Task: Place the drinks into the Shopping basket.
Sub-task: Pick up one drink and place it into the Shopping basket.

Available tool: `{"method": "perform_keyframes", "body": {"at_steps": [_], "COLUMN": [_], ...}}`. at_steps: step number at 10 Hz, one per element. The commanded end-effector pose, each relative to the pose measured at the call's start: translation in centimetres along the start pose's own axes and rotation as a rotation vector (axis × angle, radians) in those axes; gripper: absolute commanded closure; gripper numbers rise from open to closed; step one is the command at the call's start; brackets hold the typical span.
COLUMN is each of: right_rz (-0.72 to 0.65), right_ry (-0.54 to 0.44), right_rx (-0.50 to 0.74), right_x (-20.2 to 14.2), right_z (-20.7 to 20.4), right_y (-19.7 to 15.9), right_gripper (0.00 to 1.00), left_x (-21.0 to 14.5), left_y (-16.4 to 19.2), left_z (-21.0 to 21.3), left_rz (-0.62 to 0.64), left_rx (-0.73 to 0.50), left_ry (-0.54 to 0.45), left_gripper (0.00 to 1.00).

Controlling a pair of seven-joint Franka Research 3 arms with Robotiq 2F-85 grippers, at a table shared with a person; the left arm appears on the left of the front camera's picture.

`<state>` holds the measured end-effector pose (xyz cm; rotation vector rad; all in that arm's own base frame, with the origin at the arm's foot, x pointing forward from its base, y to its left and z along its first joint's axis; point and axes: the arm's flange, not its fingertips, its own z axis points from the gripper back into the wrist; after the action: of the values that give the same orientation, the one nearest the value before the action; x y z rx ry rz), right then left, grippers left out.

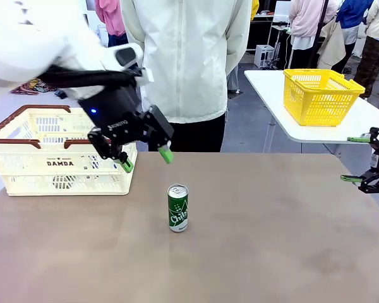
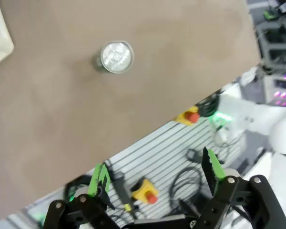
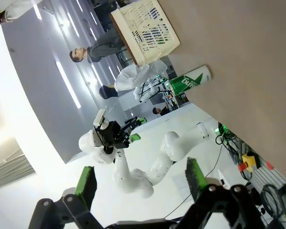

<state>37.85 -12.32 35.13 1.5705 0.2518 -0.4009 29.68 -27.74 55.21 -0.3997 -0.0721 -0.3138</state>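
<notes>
I see the Shopping basket (image 1: 57, 161) at the far left of the table (image 1: 271, 240): a big cream slatted crate with brown-red handles and "DAMDA" on its side, its near wall partly hidden by my left gripper. What lies inside it I cannot tell from here. The green can (image 1: 178, 207) stands upright near the table's middle, silver top up, white lettering on its side, with bare tabletop all around it. My left gripper (image 1: 146, 159) hangs above the table between basket and can, jaws spread wide and empty. The left wrist view looks straight down on the can's round silver lid (image 2: 116, 57) and shows the table's near edge, which the front view hides. My right gripper (image 1: 355, 159) sits off the table's right edge, fingers apart, holding nothing. Its wrist view catches the can's side (image 3: 189, 81) and the basket beyond.
</notes>
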Motion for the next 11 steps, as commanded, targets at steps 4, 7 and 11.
{"method": "perform_keyframes", "body": {"at_steps": [4,7,11], "right_rz": [-0.01,-0.01,-0.01], "right_ry": [0.009,0.009,0.009], "right_rx": [-0.012,-0.012,-0.012], "right_x": [-0.2,-0.2,-0.2], "right_z": [0.0,0.0,0.0], "right_y": [0.4,0.4,0.4], "right_gripper": [0.0,0.0,0.0], "left_x": [1.8,8.0,11.6], "left_y": [0.1,-0.1,-0.5], "left_z": [-0.2,-5.0,-11.8], "left_rz": [-0.029,-0.109,0.055], "left_rx": [0.022,0.067,0.164], "left_ry": [0.028,0.1,0.13], "left_gripper": [0.0,0.0,0.0]}}
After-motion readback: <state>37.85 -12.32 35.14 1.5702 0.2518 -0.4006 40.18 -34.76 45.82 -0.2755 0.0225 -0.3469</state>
